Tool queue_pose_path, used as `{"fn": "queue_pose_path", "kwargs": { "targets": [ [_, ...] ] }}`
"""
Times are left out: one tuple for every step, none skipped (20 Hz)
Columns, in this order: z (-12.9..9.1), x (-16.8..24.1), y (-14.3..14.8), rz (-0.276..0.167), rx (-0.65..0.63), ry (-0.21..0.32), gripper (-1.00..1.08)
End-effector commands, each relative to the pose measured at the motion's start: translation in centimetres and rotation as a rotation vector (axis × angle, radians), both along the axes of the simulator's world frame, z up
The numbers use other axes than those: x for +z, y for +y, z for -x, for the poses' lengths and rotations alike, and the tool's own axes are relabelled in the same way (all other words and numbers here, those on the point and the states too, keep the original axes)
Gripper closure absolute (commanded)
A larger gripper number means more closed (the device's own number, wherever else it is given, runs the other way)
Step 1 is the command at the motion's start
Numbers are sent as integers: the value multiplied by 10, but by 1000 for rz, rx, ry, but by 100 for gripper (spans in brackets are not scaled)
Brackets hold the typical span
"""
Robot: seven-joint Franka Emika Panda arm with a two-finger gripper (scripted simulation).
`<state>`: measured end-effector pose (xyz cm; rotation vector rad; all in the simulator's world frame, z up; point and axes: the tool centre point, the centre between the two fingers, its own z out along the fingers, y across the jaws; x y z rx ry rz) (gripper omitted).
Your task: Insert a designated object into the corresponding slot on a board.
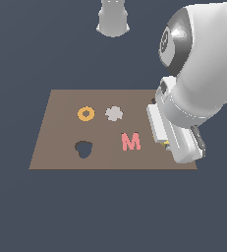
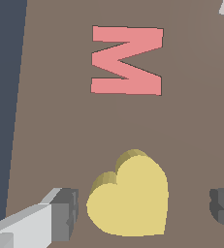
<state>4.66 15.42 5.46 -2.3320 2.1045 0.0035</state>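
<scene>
Flanking the yellow heart [image 2: 130, 197], the tool [image 2: 142, 208] is spread — pink M [image 2: 126, 60] lies nearby on the board [image 1: 61, 106], slot [image 1: 84, 149] beyond.

Glossy white rounded arm [image 1: 203, 74] — dark grey joint disc, pale claw [image 2: 142, 208] with grey pads [image 2: 67, 213].

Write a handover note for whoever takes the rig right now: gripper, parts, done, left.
Gripper: open, one finger on each side of the yellow heart, not closed on it yet.
Heart: lying flat on the brown board, near the pink M; hidden behind the arm in the exterior view.
Heart-shaped slot: empty, on the exterior view's left, beyond the M from the heart.
Orange ring and grey flower piece sit apart from the work.
Done: gripper lined up over the heart.
Left: close, lift, carry to the slot, insert.
</scene>
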Motion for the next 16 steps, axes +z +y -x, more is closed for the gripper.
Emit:
{"fn": "queue_pose_path", "kwargs": {
  "targets": [
    [-4, -2, 1, 1, -36, -1, -92],
    [-6, -3, 2, 1, -46, -1, -92],
    [-7, -4, 2, 1, -55, -1, -92],
    [-8, -4, 2, 2, -63, -1, -92],
    [-9, -5, 2, 2, -69, -1, -92],
    [-9, -5, 2, 2, -74, -2, -92],
    [-10, -5, 3, 2, -78, -2, -92],
    [-10, -5, 2, 2, -80, -2, -92],
    [-10, -5, 2, 2, -81, -2, -92],
    [-10, -5, 2, 2, -81, -2, -92],
    [-10, -5, 2, 2, -79, -2, -92],
    [-10, -5, 2, 2, -76, -1, -92],
    [-9, -5, 2, 2, -73, -1, -92],
    [-9, -5, 2, 2, -71, -1, -92],
    [-9, -5, 2, 2, -70, -1, -92],
    [-9, -5, 2, 2, -72, -1, -92]
  ]
}}
